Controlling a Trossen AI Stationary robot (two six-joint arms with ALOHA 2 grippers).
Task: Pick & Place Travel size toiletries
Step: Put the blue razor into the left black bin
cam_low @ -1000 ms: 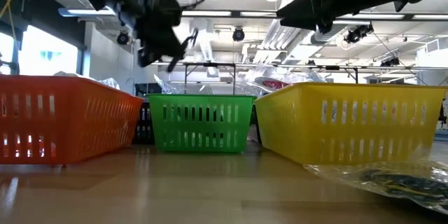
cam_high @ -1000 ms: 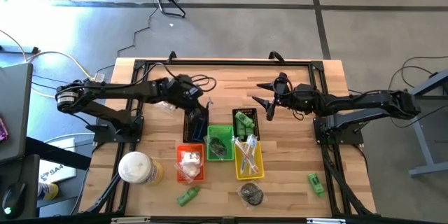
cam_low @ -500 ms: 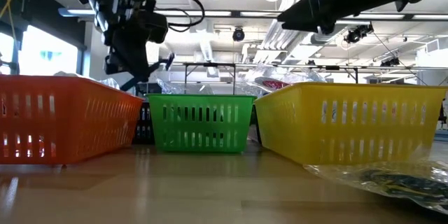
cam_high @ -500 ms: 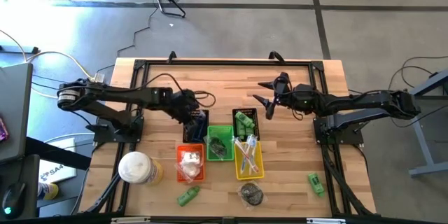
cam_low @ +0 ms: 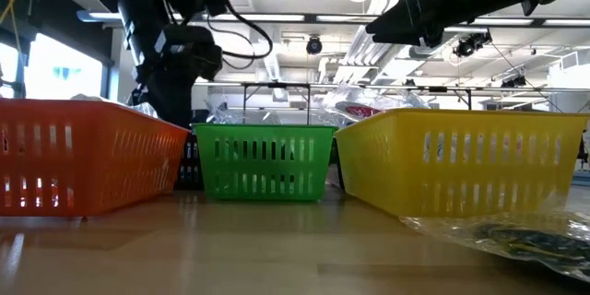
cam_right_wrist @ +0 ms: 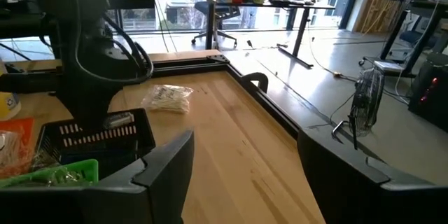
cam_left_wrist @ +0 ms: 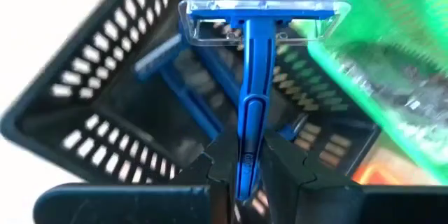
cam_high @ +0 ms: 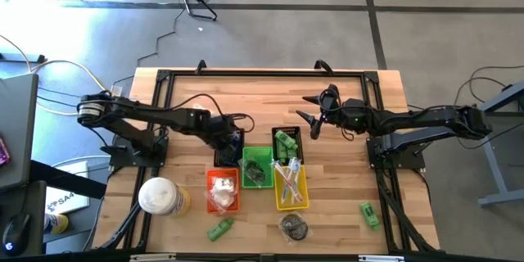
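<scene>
While clamped on blue razor (cam_left_wrist: 250, 98), left end effector (cam_left_wrist: 250, 171) positioned over black basket (cam_left_wrist: 105, 98). Right end effector (cam_right_wrist: 241, 157) spread wide, empty, above desk (cam_right_wrist: 231, 140), near its rear edge.

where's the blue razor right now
The blue razor is clamped in the left gripper, over the black basket beside the green basket, left of the table's middle.

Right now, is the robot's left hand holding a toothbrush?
No, the left gripper is pinching a blue razor by its handle, above the black basket.
</scene>
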